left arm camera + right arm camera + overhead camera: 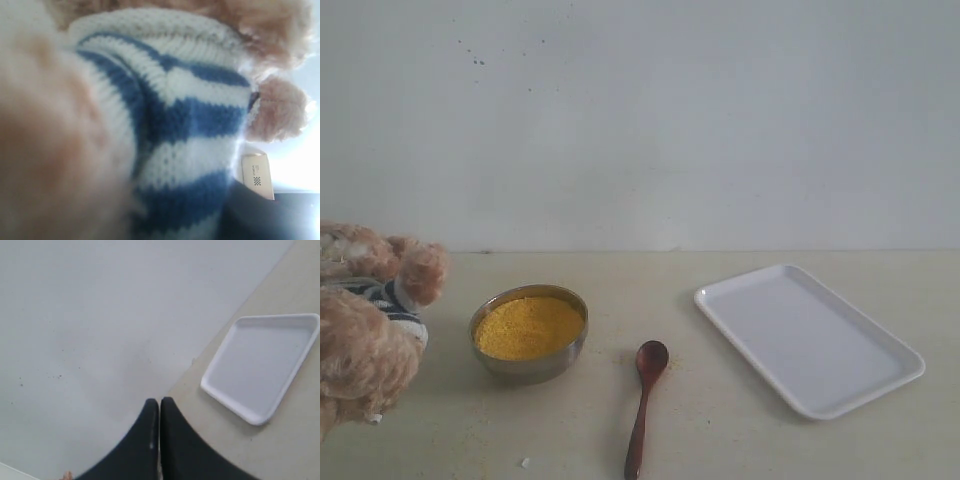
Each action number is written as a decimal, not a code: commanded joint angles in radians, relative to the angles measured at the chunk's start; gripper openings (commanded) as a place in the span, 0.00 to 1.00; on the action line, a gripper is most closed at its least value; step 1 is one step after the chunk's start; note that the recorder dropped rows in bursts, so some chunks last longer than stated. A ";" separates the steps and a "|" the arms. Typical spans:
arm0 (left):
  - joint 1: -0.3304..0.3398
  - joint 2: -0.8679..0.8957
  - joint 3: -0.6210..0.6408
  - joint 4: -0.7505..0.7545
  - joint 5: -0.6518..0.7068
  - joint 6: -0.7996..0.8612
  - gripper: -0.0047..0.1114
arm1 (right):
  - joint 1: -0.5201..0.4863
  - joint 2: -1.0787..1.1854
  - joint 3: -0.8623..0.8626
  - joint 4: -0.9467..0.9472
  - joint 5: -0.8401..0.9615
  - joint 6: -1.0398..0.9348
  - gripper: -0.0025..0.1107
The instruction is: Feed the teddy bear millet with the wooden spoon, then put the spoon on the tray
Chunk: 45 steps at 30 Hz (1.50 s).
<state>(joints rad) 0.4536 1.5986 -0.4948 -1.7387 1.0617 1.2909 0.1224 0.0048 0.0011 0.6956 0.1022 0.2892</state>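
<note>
The teddy bear (365,320) leans in at the far left edge of the table, fluffy and light brown in a navy-and-white striped shirt. Its shirt (190,120) fills the left wrist view right up against the camera. My left gripper is closed on the bear, and only a dark finger (280,215) shows beside the knit. The millet (528,327) heaps up in a small steel bowl (535,368) just right of the bear. The wooden spoon (643,410) lies flat on the table, handle toward the front edge. The white tray (807,335) sits empty at the right. My right gripper (159,402) is shut and empty, above the table beside the tray (265,365).
A pale wall (640,120) rises behind the table. A small white crumb (524,462) lies near the front edge, left of the spoon's handle. Bare tabletop lies between the bowl, the spoon and the tray.
</note>
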 commanded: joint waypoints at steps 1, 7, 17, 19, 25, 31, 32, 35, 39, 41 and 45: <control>0.001 0.000 0.004 -0.006 0.034 -0.002 0.07 | -0.004 -0.005 -0.001 0.002 -0.269 0.023 0.02; 0.001 0.000 0.004 -0.006 0.027 0.011 0.07 | -0.004 0.234 -0.349 -0.877 -0.586 0.299 0.02; 0.001 0.000 0.004 -0.006 0.032 0.063 0.07 | 0.017 1.455 -0.834 -0.926 0.095 0.099 0.02; 0.001 0.000 0.004 -0.006 0.032 0.063 0.07 | 0.033 1.506 -0.873 -0.926 0.222 0.019 0.02; 0.001 0.000 0.004 -0.006 0.027 0.063 0.07 | 0.057 1.553 -0.898 -0.795 0.239 -0.137 0.02; 0.001 0.000 0.004 -0.006 0.027 0.063 0.07 | 0.061 1.553 -0.921 -0.789 0.427 -0.275 0.02; 0.001 0.000 0.004 -0.006 0.027 0.063 0.07 | 0.070 1.553 -0.941 -0.779 0.489 -0.307 0.02; 0.001 0.000 0.004 -0.006 0.027 0.065 0.07 | 0.120 1.553 -1.002 -0.747 0.655 -0.437 0.02; 0.001 0.000 0.004 -0.006 0.027 0.087 0.07 | 0.215 1.553 -1.025 -0.725 0.702 -0.556 0.02; 0.001 0.000 0.004 -0.006 0.027 0.087 0.07 | 0.246 1.553 -1.025 -0.710 0.685 -0.509 0.02; 0.001 0.000 0.004 -0.006 0.027 0.087 0.07 | 0.258 1.553 -1.025 -0.543 0.634 -0.397 0.02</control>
<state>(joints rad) 0.4536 1.5986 -0.4948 -1.7387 1.0632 1.3654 0.3722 1.5605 -1.0152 0.0568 0.7610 -0.1417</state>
